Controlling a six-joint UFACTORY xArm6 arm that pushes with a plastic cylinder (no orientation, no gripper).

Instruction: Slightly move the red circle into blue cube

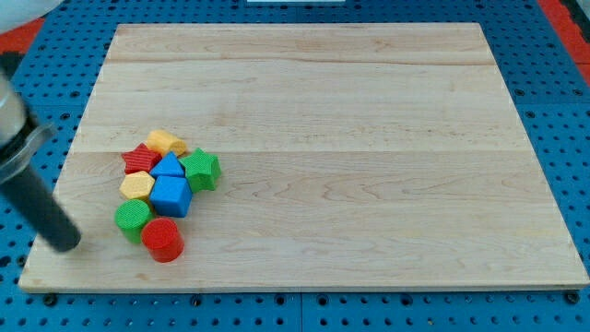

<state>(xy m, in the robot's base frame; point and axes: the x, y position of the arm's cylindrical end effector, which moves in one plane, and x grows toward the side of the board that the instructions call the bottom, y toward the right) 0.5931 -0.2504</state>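
The red circle [163,240] sits at the bottom of a tight cluster on the left part of the wooden board [369,138]. The blue cube [171,195] lies just above it, a small gap apart. My tip [66,243] is the lower end of the dark rod at the view's left, well to the left of the red circle and of the green circle [134,219], touching no block.
The cluster also holds a yellow block [137,185], a red star [140,159], a yellow block [166,142], a blue triangle [169,167] and a green star [201,170]. The board's left edge lies close to my tip.
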